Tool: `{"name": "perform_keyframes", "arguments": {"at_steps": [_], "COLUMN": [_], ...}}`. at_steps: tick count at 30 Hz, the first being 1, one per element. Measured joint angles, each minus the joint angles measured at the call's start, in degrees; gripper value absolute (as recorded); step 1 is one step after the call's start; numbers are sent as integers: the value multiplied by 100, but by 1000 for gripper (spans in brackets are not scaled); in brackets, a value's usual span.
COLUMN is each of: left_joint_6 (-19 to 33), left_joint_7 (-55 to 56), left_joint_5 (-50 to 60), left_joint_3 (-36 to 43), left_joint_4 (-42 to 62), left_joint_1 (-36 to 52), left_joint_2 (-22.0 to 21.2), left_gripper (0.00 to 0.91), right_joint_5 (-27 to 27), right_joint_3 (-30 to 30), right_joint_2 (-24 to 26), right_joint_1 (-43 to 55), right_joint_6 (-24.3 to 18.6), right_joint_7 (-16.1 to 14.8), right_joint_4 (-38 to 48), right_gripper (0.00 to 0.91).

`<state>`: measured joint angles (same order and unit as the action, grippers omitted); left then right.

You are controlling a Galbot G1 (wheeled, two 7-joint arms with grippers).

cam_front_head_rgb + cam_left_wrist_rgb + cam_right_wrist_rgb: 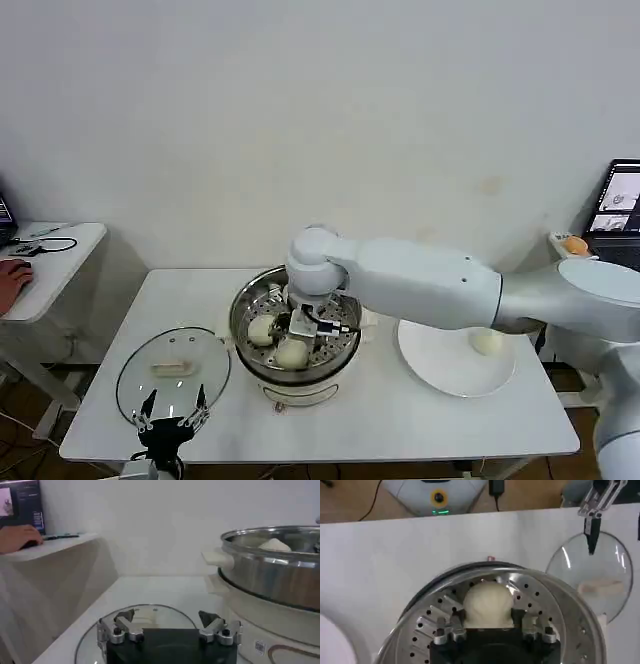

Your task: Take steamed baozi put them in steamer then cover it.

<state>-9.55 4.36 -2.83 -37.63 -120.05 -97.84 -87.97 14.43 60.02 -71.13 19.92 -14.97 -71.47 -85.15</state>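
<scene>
The steamer stands mid-table with its perforated tray showing. My right gripper reaches down into it, open around a baozi that rests low over the tray; in the head view that baozi lies at the pot's near side. A second baozi sits beside it in the pot, and another baozi lies on the white plate. The glass cover lies flat on the table left of the steamer. My left gripper hovers open at the cover's near edge.
A small side table stands to the left, with a person's hand resting on it. A screen stands at the far right. The steamer's wall rises close to my left gripper.
</scene>
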Motion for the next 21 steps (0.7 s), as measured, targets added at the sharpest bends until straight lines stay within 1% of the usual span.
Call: {"name": "perform_keyframes", "arguments": {"at_steps": [5,9,15,18,21], "left_joint_6": [-3,-4,-36,-68,-94], "left_joint_7": [-5,-20,-46,-72,-89], "left_joint_5": [-2,-33,-73,-71,-73], "left_joint_3": [19,34,34,61,89], "left_joint_4": [0,4,-66,-122,-180], "left_joint_1": [6,44,55,61,45], "left_joint_2": [12,35,99,107,116], "left_gripper": [907,907,907,907,907], "right_joint_5": [-56,-260,-880,-1244,-1484], "right_joint_3": [-178,-292,-561,-669,-819], "right_joint_2": [194,535,1314,1787,2310], "right_joint_1": [119,305,493,495,410], "right_joint_6": [144,371,1032,1492,1949], "right_joint_7": [51,139,351,420,481], "right_joint_4": [-50,-153,-188,-255,-301], "right_gripper": [907,907,907,907,907]}}
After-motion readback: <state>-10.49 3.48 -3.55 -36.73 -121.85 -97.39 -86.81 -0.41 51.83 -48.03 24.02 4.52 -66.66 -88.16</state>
